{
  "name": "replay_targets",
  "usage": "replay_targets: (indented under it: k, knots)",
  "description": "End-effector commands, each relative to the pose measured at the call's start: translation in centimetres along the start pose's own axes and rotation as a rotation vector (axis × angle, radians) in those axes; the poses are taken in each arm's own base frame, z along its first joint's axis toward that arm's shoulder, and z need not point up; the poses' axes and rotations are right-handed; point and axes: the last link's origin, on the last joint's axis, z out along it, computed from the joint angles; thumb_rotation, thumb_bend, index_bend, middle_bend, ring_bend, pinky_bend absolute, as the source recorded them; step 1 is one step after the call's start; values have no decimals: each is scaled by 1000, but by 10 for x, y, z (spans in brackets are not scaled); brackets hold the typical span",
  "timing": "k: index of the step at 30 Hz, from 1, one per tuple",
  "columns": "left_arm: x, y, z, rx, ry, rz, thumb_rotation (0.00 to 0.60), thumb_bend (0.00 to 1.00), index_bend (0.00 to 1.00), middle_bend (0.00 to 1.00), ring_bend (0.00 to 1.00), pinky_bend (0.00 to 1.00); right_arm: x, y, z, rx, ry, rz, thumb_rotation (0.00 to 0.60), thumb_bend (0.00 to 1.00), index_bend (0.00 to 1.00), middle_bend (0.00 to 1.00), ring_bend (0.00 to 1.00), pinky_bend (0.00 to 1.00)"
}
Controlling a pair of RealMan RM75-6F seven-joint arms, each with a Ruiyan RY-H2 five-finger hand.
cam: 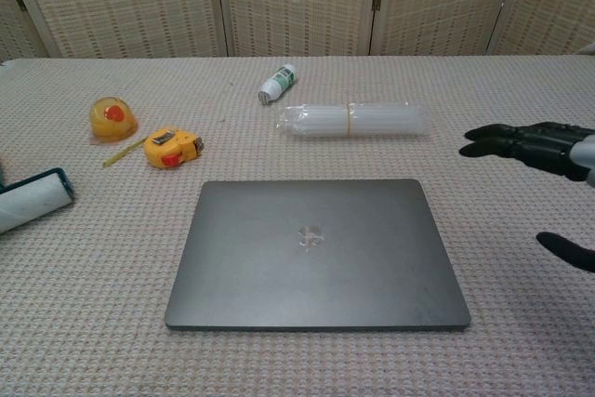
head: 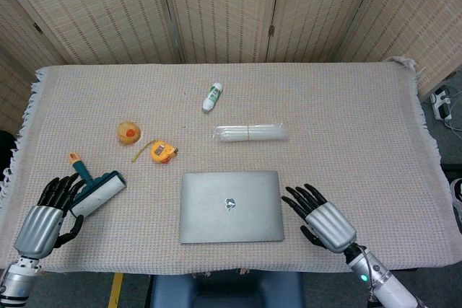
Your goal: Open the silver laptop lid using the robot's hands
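The silver laptop [head: 231, 205] [cam: 317, 250] lies flat near the table's front edge with its lid down. My right hand [head: 322, 218] [cam: 544, 166] hovers just to the right of the laptop, fingers spread toward its right edge and holding nothing. Far to the left, my left hand [head: 48, 216] is open beside the lint roller, well apart from the laptop. The chest view does not show the left hand.
A lint roller [head: 95, 191] [cam: 33, 199] lies by the left hand. Behind the laptop are a yellow tape measure [head: 162, 152] [cam: 170, 148], an orange round object [head: 128, 131] [cam: 112, 117], a clear plastic bundle [head: 250, 133] [cam: 351, 120] and a small white bottle [head: 211, 97] [cam: 277, 83]. A folding screen stands behind the table.
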Motion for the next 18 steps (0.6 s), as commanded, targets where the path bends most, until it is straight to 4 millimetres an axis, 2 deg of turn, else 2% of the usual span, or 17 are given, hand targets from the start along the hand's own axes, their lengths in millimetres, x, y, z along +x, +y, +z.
replay_targets:
  k: [1,11,18]
  knots:
    - [-1,1,0,-9,-5,2,600,554,78,53,60,0,-12,-31,34,128,-66,-10,600,452,0,0,0,0]
    - [-5,4,0,-29,-22,1,600,554,79,53,60,0,-35,-69,86,225,-140,-11,600,439,0,0,0,0]
    - [-7,2,-2,-22,-28,-3,600,554,78,53,60,0,-44,-87,104,257,-154,-25,600,438,0,0,0,0]
